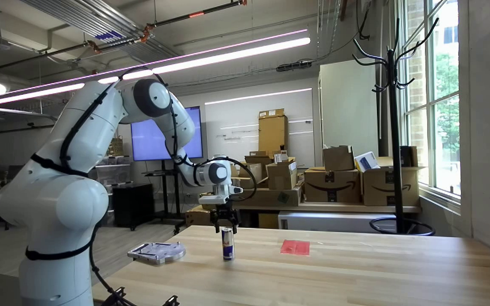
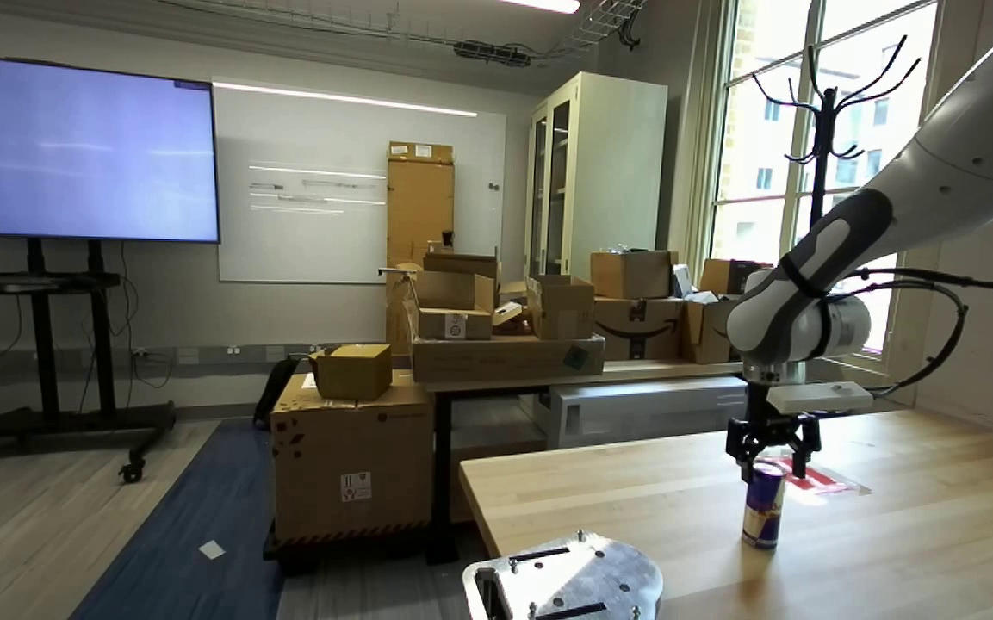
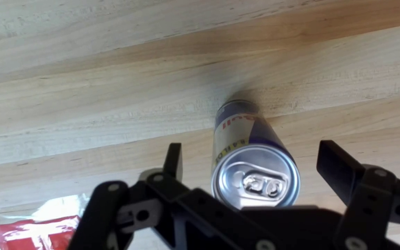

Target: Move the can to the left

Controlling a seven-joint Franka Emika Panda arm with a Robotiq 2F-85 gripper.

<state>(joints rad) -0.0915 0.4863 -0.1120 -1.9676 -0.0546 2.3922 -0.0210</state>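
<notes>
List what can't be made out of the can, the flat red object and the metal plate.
Can: its lettering is too small to read in an exterior view.
Flat red object: cut off by the bottom edge in the wrist view.
Metal plate: cut off by the bottom edge in an exterior view.

Wrist view looking down, close above can point(image 3: 253, 158), both exterior views farther back, facing whiteboard point(image 1: 238, 114), sharing table point(image 1: 334, 276)

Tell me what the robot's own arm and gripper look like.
The arm is white, built of rounded segments, with dark grey rings at some joints. Black straps wrap it; a black cable runs along it. The gripper is mostly black and angular, with pale screw heads and two blocky fingers.
</notes>
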